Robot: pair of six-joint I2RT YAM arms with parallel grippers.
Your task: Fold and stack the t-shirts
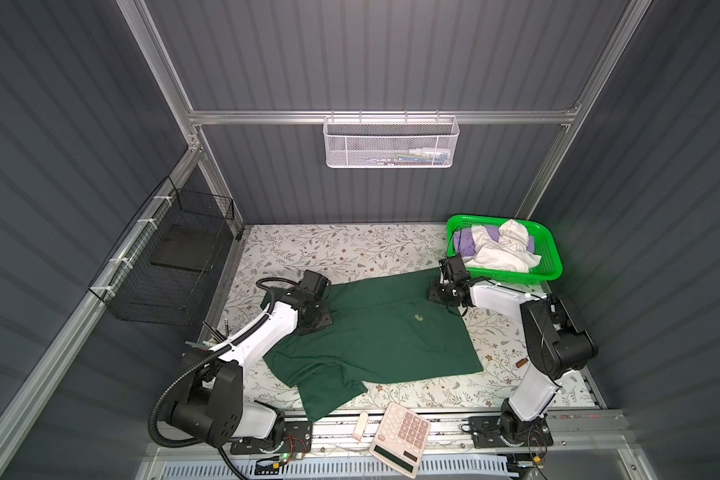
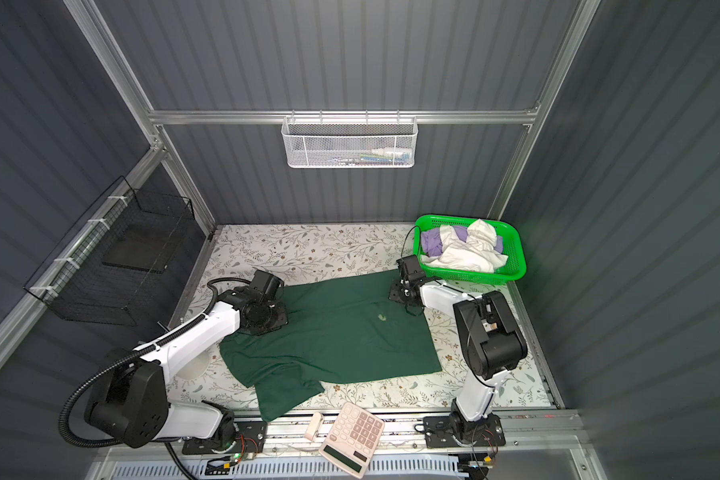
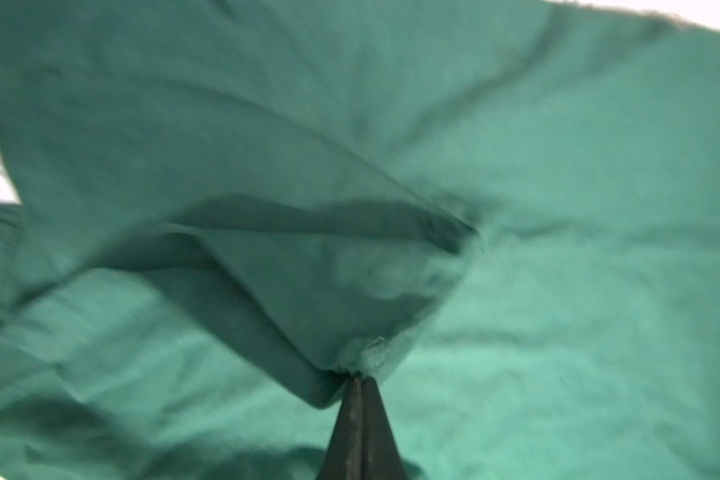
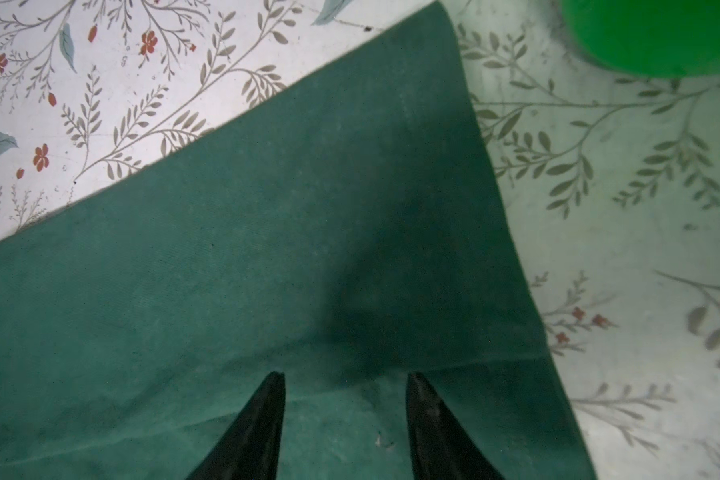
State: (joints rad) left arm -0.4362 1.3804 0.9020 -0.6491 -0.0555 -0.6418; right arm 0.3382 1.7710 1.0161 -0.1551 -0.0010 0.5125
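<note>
A dark green t-shirt lies spread on the flowered table, with a pale mark near its middle and a sleeve hanging toward the front edge. My left gripper is at the shirt's far left part. In the left wrist view this gripper is shut on a raised fold of the green cloth. My right gripper stands open just above the shirt's far right corner, with nothing between its fingers. White and lavender t-shirts lie crumpled in the basket.
The bright green mesh basket stands at the back right, close behind my right gripper. A calculator and a small white object lie on the front rail. A black wire basket hangs on the left wall.
</note>
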